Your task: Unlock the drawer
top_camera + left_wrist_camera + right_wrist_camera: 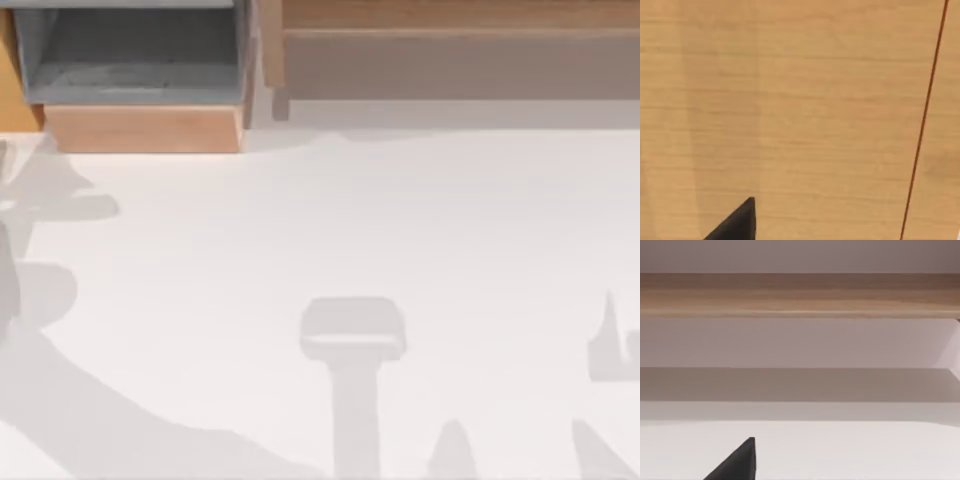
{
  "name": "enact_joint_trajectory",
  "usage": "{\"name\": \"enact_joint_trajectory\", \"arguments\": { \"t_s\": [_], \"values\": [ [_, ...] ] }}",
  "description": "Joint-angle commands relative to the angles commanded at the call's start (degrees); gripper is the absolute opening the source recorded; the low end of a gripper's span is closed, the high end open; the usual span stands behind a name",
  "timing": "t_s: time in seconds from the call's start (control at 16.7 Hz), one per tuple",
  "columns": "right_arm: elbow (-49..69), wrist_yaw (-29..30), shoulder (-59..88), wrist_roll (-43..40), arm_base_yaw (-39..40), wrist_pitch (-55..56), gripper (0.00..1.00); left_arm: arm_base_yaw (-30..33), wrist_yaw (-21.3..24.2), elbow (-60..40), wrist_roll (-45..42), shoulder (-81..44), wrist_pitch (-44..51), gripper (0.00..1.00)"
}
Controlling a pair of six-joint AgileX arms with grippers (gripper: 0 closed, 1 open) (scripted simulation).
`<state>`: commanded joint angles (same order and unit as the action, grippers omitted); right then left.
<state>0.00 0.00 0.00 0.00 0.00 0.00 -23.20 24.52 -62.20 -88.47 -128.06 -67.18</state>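
The left gripper shows as one dark fingertip in the left wrist view, held close against a light tan wood surface; a thin dark red seam runs down that wood toward one side. Whether its fingers are apart or together cannot be told. The right gripper shows likewise as one dark fingertip over the white table, facing the brown wooden ledge at the far side, and its fingers' state cannot be told either.

No writing, brand or label can be read on any surface.

From above, the drawer sits at the far left of the table, pulled out toward the near side. Its light tan front board lies along its near edge, and its grey mottled inside is open to view; nothing can be made out lying in it. Just to its right a narrow wooden upright separates it from the much wider brown ledge, which runs along the far edge to the right. The white table top spreads broad and bare from the drawer's front to the near edge, crossed by grey shadows of the arms.
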Motion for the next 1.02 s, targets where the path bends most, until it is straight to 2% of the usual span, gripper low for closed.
{"name": "enact_joint_trajectory", "arguments": {
  "t_s": [0.18, 0.48, 1.02],
  "values": [
    [0.00, 0.00, 0.00, 0.00, 0.00, 0.00, 1.00, -0.80, 2.13, -0.83, -2.32, -2.62, -0.14, 1.00],
    [0.00, 0.00, 0.00, 0.00, 0.00, 0.00, 1.00, -0.51, 1.97, -0.75, -2.25, -2.59, 0.04, 1.00],
    [0.00, 0.00, 0.00, 0.00, 0.00, 0.00, 1.00, 0.66, 0.71, -7.39, -2.28, -5.69, 3.32, 1.00]
  ]
}}
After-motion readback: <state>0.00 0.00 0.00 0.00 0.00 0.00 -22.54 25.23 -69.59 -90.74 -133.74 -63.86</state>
